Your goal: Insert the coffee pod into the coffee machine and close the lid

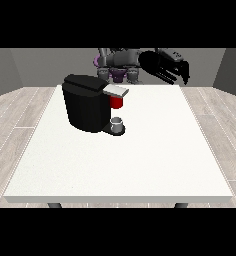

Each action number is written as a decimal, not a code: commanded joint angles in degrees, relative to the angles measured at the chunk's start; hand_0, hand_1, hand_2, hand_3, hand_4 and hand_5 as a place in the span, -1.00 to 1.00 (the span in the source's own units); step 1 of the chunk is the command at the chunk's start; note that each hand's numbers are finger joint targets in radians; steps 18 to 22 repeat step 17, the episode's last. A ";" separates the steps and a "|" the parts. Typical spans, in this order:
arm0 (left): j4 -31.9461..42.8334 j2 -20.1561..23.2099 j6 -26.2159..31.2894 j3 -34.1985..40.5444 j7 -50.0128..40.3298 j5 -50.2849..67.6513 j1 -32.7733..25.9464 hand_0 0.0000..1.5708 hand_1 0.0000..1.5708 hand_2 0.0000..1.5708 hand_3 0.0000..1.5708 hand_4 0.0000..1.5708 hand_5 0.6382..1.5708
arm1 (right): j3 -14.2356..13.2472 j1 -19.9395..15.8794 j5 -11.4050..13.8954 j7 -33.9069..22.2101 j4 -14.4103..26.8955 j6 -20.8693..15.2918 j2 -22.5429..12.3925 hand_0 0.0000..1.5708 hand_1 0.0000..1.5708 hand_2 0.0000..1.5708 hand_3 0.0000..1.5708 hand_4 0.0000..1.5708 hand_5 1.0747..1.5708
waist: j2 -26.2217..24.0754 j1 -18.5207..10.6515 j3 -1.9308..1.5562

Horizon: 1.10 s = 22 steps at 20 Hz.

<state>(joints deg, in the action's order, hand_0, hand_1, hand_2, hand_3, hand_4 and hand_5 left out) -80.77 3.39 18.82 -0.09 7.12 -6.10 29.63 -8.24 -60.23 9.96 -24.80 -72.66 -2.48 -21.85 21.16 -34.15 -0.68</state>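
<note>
A large white counter [115,160] fills the middle of the scene, with pale wood floor [20,120] on both sides and grey walls behind. The robot [119,62] stands at the far edge of the counter, small at the top of the view.

A black coffee machine [86,102] sits on the far left part of the counter, its body turned a little so that its front faces right and near. A grey lid [115,90] sticks out from its top toward the right, roughly level. Just under that lid there is a red thing at the machine [117,102]. Lower down, on the dark base plate at the foot of the machine, sits a small grey thing [117,123] shaped like a little cup; I cannot tell whether it is the coffee pod or a part of the machine.

One robot hand [166,67] shows at the view's right, black, raised in the air above the far right part of the counter and well apart from the machine. Its fingers [184,74] point right and downward and look loosely bent, with nothing between them, but whether they are spread or closed I cannot tell.

The other robot hand, on the view's left, is not visible.
</note>
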 commanded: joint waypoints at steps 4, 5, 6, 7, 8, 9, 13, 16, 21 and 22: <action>-0.77 0.92 -0.20 1.53 -2.82 0.80 2.45 -1.00 -1.00 -1.00 -1.00 -0.62 1.00 | 2.79 -3.76 1.06 9.11 3.56 -3.08 6.22 -1.00 -1.00 -1.00 -1.00 -1.00 1.00 | 1.48 0.68 0.70; 0.37 1.60 0.45 3.52 -2.21 2.58 4.25 -1.00 -1.00 -1.00 -1.00 -0.59 1.00 | 2.60 -5.64 -0.14 9.32 3.84 -1.39 5.90 -1.00 -1.00 -1.00 -1.00 -1.00 1.00 | 2.33 2.15 0.71; -1.94 -0.39 -1.03 0.75 -1.57 0.57 1.77 -1.00 -1.00 -1.00 -1.00 -0.56 1.00 | 0.03 -6.61 -1.68 11.63 6.69 0.61 3.07 -1.00 -1.00 -1.00 -1.00 -1.00 1.00 | 3.02 1.80 0.69; -3.14 0.41 0.58 1.20 -3.82 2.14 -0.20 -1.00 -1.00 -1.00 -1.00 -0.56 1.00 | 2.52 -1.58 -0.79 13.55 5.62 -1.05 7.19 -1.00 -1.00 -1.00 -1.00 -1.00 1.00 | -1.53 2.11 0.67; -2.43 0.22 0.45 0.34 -1.71 1.07 -2.23 -1.00 -1.00 -1.00 -1.00 -0.57 1.00 | 3.04 -2.44 -0.26 13.43 6.25 -1.41 7.75 -1.00 -1.00 -1.00 -1.00 -1.00 1.00 | -1.38 2.66 0.70; -0.22 0.79 0.37 2.11 -1.46 1.95 -1.69 -1.00 -1.00 -1.00 -1.00 -0.59 1.00 | 4.46 -3.68 -1.57 12.80 4.29 1.00 8.84 -1.00 -1.00 -1.00 -1.00 -1.00 1.00 | -2.68 4.81 0.71; 0.27 1.44 -0.36 3.65 -1.06 2.27 -4.72 -1.00 -1.00 -1.00 -1.00 -0.69 1.00 | 8.61 1.69 -1.10 18.07 2.83 -0.01 15.27 -1.00 -1.00 -1.00 -1.00 -0.72 1.00 | -6.54 9.23 0.70; 2.25 3.08 -0.03 4.85 2.69 1.75 -10.17 -1.00 -1.00 -1.00 -1.00 -0.66 1.00 | 11.76 6.75 0.02 21.25 1.50 -2.39 20.28 -1.00 -1.00 -1.00 -1.00 -0.67 1.00 | -8.50 12.19 0.70; 1.48 2.57 -0.59 5.77 1.49 2.96 -9.83 -1.00 -1.00 -1.00 -1.00 -0.66 1.00 | 12.18 7.83 -0.86 21.98 2.45 -0.41 20.37 -1.00 -1.00 -1.00 -1.00 -0.67 1.00 | -10.02 13.62 0.69; 1.48 2.57 -0.59 5.77 1.49 2.96 -9.83 -1.00 -1.00 -1.00 -1.00 -0.66 1.00 | 12.18 7.83 -0.86 21.98 2.45 -0.41 20.37 -1.00 -1.00 -1.00 -1.00 -0.67 1.00 | -10.02 13.62 0.69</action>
